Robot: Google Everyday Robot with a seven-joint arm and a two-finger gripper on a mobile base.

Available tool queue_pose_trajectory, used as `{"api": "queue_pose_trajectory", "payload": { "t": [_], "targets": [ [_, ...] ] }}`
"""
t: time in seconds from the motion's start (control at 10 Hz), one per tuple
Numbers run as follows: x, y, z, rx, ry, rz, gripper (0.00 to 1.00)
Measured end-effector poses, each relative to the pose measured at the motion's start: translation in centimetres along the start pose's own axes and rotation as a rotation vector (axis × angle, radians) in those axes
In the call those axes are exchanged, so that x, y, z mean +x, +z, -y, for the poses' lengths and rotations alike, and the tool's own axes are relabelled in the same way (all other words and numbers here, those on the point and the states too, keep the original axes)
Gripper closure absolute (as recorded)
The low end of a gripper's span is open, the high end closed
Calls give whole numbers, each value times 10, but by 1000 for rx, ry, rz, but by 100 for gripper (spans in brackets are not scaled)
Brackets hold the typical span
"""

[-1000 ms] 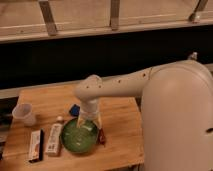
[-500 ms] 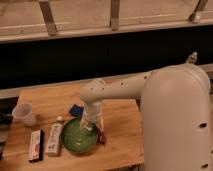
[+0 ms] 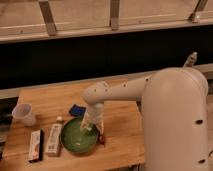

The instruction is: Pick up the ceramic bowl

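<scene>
Since the ceramic bowl (image 3: 74, 138) is what we are after, we start there: it sits upright near the front edge of the table (image 3: 45, 97), green and glossy, and it looks empty. Our tool (image 3: 88, 127) hangs over the bowl's right side, at or just inside the rim. It is part open; whether it touches the ceramic, and whether it has hold of anything, we cannot tell.

We judge the step in hand to be the grasp on the rim. To do it well, we would want one side of the tool inside the wall and the other outside. It should be seated low enough that the slick glaze cannot slip free, followed by a straight lift that keeps the bowl level.

A small red thing (image 3: 102, 139) lies just beside the bowl's right edge, close under the tool, and could be nudged or pinched along with the rim. A pale packet (image 3: 53, 139) lies just beside the left edge, with a darker packet (image 3: 36, 146) further left. A blue object (image 3: 77, 110) lies behind the bowl, near it. A plastic cup (image 3: 23, 114) stands well apart at the left.
</scene>
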Motion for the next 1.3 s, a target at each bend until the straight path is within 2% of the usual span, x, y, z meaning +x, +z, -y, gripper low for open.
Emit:
{"api": "queue_pose_trajectory", "payload": {
  "t": [0.1,0.5,0.6,1.3],
  "targets": [
    [0,2,0,-5,1,-5,45],
    [1,9,-11,-16,-15,-27,86],
    [1,10,-13,-16,-22,-32,91],
    [2,11,-18,-18,-33,-37,92]
  ]
}}
